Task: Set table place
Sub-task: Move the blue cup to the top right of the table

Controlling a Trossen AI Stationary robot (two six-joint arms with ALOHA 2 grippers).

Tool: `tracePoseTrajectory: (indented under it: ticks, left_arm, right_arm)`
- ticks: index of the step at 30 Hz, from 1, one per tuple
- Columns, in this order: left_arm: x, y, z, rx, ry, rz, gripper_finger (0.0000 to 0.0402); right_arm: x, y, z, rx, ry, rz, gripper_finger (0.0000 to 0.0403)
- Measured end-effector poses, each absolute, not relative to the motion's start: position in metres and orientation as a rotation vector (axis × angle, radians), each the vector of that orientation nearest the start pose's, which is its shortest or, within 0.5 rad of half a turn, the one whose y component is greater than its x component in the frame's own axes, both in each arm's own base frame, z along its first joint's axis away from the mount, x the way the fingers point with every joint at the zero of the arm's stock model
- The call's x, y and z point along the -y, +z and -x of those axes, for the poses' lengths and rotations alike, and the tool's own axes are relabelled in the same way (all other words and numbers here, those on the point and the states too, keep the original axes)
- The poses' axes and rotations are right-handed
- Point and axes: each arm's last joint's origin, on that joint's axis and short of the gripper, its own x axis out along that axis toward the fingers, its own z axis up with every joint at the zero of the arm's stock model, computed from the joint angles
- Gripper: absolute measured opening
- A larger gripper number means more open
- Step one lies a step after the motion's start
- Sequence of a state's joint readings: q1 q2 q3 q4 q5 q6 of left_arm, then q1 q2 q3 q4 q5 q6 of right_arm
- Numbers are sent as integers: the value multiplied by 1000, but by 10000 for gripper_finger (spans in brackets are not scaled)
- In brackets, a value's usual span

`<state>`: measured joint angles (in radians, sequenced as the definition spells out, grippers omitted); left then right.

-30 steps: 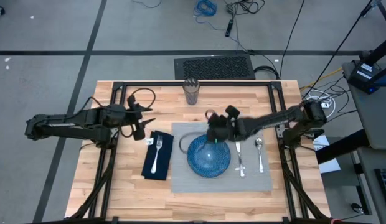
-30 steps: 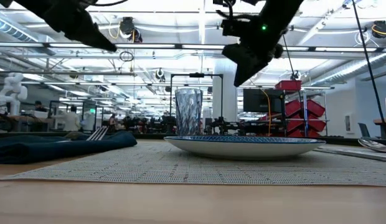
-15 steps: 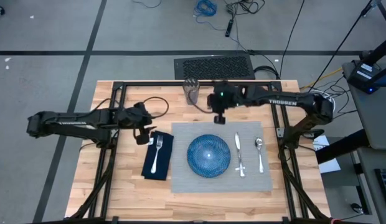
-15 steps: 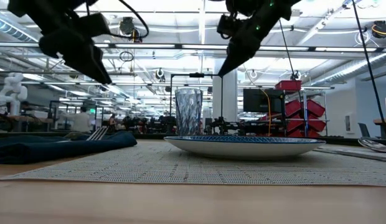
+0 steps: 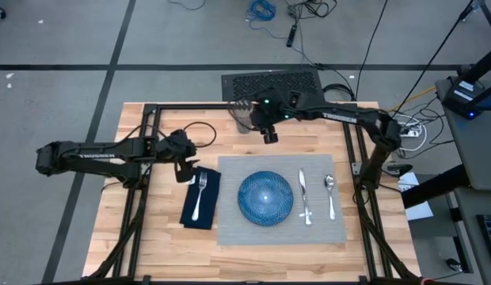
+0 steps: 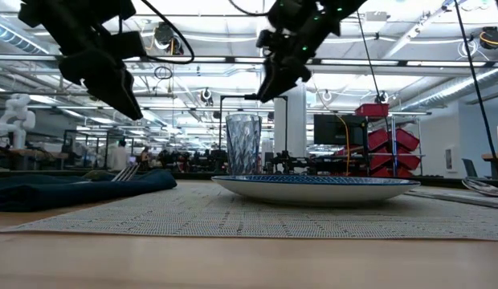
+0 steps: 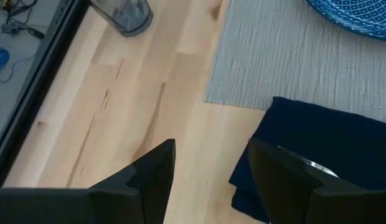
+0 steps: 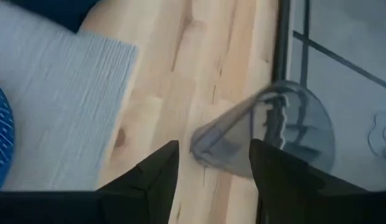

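Observation:
The grey placemat [image 5: 325,233] lies flat on the wooden table [image 5: 150,237]. On it are a blue plate [image 5: 265,196], a knife [image 5: 303,198] and a spoon [image 5: 330,194]. A fork [image 5: 199,195] lies on the navy napkin [image 5: 210,214] left of the mat. A clear glass [image 5: 244,115] stands on its base near the far edge. My right gripper [image 8: 215,146] hovers open, slanting down, just right of the glass [image 8: 274,137] and apart from it. My left gripper [image 7: 211,146] is open above bare wood by the napkin's far left corner [image 7: 286,109].
A black metal frame [image 5: 150,119] edges the tabletop and crosses behind the glass. Bare wood lies between the glass and the placemat's far edge, and along the near left of the table. A dark mat [image 5: 271,84] lies on the floor beyond the far edge.
My right gripper has left the spot above the plate, risen and swung toward the table's far edge, rolling as it went, and now hangs beside the glass. My left gripper has sunk and tipped downward toward the napkin's far corner. The plate stays on the placemat.

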<state>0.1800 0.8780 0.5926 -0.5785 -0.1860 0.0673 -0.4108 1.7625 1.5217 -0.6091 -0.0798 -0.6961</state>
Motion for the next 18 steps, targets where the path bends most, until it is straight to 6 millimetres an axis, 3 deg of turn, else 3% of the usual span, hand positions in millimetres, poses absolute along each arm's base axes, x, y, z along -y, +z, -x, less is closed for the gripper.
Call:
tracePoseTrajectory:
  ticks: [9, 18]
  left_arm:
    - [-38, 222, -161, -884, 330, -57, 189]
    - [-38, 222, -161, -884, 330, -57, 189]
  right_arm:
    - [153, 292, -392, -935, 43, 581, 175]
    - [152, 294, -396, -961, 77, 585, 174]
